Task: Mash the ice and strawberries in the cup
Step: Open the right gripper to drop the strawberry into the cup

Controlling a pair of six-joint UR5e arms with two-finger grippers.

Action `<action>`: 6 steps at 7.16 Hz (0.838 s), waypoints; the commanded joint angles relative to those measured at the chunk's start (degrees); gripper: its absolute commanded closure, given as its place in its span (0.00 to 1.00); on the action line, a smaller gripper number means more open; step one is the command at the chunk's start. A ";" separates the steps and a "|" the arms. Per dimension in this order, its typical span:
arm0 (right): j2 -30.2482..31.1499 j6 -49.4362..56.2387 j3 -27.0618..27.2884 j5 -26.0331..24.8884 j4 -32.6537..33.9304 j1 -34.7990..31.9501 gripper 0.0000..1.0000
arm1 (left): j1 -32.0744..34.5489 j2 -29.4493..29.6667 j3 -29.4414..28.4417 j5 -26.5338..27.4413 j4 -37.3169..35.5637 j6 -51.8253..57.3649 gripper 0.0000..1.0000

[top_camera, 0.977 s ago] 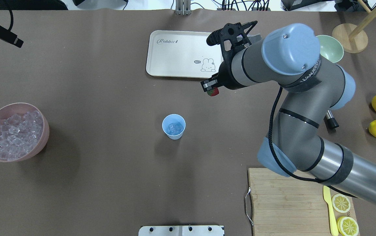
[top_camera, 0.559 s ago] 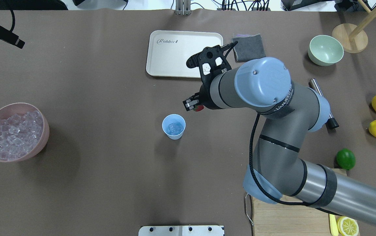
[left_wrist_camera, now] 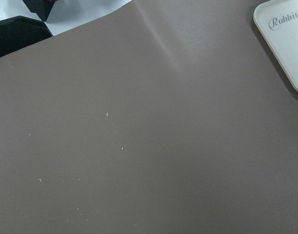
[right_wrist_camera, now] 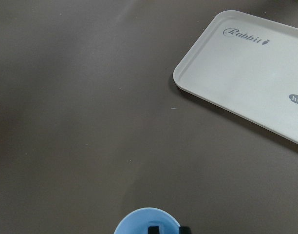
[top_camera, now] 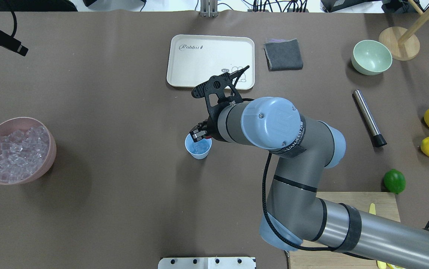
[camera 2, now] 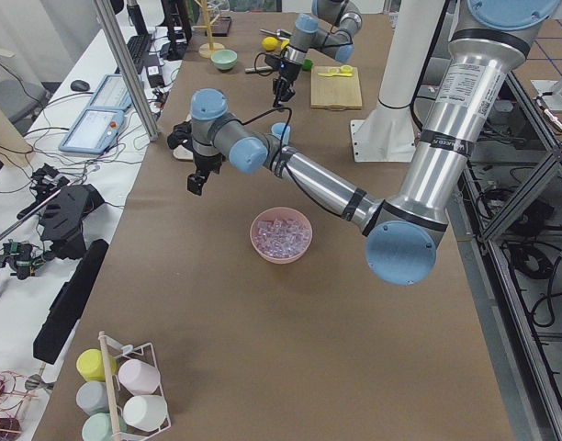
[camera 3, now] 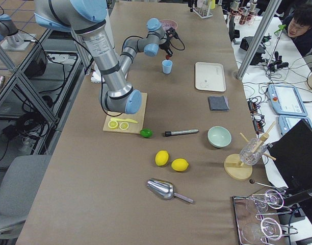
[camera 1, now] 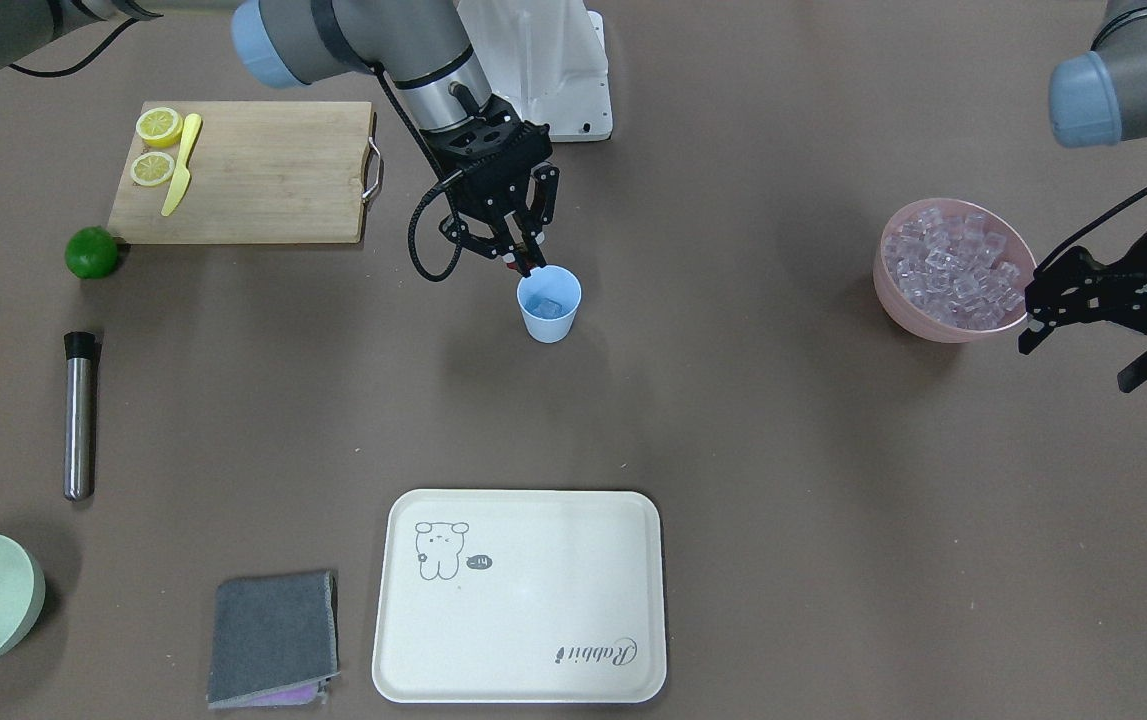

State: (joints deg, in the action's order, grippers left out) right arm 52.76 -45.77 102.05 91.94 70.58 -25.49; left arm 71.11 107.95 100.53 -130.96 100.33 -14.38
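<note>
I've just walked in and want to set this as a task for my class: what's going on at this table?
The right pincer, shut on the strawberry, hangs just above the rim of the blue cup, which already holds ice. The berry is not yet in the cup. The left pincer hovers open and empty beside the pink bowl, which is full of more ice.

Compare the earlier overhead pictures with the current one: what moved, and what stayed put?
The right hand, shut on the strawberry, swept from the near corner of the tray toward the robot and to the overhead view's left, ending above the rim of the cup. Nothing was let go. The cup, the ice in it, the pink bowl and the tray stayed where they were.
</note>
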 commanded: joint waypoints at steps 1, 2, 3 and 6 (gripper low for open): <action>-0.38 -0.11 -4.31 -1.50 -5.45 0.70 1.00 | 0.00 -0.20 -0.16 0.00 0.04 -0.04 0.03; -1.77 -0.11 -6.06 -1.50 -5.54 0.70 1.00 | 0.00 -0.20 -0.16 0.09 0.04 -0.04 0.03; -3.35 -1.24 -7.38 -1.50 -5.54 0.88 1.00 | 0.00 0.15 -0.51 0.09 0.04 -0.04 0.03; -2.93 -0.91 -7.75 -1.50 -5.54 1.32 1.00 | 0.00 0.33 -0.69 1.83 0.04 -0.04 0.03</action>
State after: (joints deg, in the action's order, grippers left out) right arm 49.57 -46.97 94.51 90.46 65.05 -24.35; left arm 71.10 108.23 99.94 -130.41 100.37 -14.41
